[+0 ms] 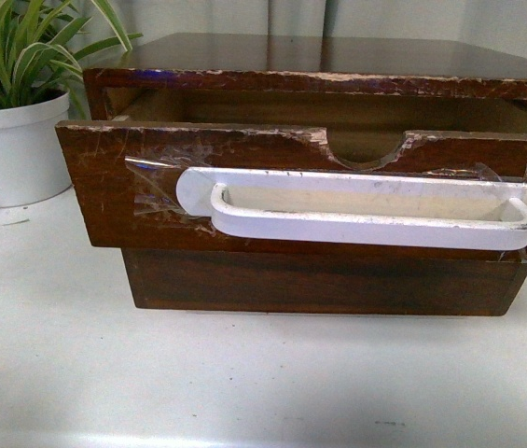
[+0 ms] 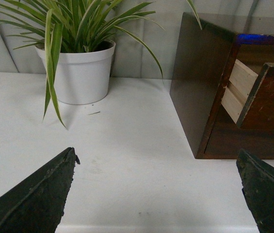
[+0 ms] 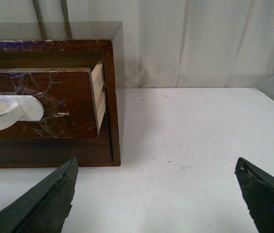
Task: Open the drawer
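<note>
A small dark brown wooden cabinet (image 1: 319, 65) sits on a white worktop (image 1: 244, 373), close in front of the robot. Its upper drawer (image 1: 272, 177) is pulled part way out, so the front panel stands forward of the cabinet frame and a gap shows behind it. A long white plastic handle (image 1: 366, 210) is fixed across the panel with clear tape, below a half-round notch in the chipped top edge. A plain lower drawer (image 1: 324, 285) without a handle sits flush beneath. A potted plant (image 1: 16, 140) stands at the left, just beside the cabinet.

Neither arm appears in the front view. The left pincer (image 2: 156, 194) is spread wide and holds nothing, hovering over bare worktop to the left of the cabinet. The right pincer (image 3: 156, 194) is equally wide open and empty, over the worktop to the cabinet's right, with the handle's end visible in its view.

The opening step looks largely done, judging by the drawer's position. If more travel is wanted, the next move calls for a pincer to reach the handle and pull straight toward the robot.
</note>
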`<state>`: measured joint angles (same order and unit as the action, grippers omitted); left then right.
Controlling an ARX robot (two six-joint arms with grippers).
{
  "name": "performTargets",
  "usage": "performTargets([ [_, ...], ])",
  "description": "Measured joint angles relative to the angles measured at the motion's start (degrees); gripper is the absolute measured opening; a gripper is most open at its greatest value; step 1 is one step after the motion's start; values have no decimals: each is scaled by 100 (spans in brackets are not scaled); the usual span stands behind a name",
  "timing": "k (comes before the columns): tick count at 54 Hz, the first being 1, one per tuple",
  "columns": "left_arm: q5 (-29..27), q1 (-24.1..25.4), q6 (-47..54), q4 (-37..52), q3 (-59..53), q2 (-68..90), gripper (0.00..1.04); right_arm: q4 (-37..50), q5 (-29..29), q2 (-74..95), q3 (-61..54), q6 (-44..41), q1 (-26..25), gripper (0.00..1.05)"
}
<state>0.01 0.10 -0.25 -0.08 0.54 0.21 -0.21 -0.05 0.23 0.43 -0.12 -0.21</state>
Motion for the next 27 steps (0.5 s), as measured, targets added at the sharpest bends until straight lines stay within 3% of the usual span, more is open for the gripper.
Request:
performTargets([
  [27, 0, 0, 0, 0, 0, 0, 98, 0, 0, 0, 0, 0, 0, 96],
])
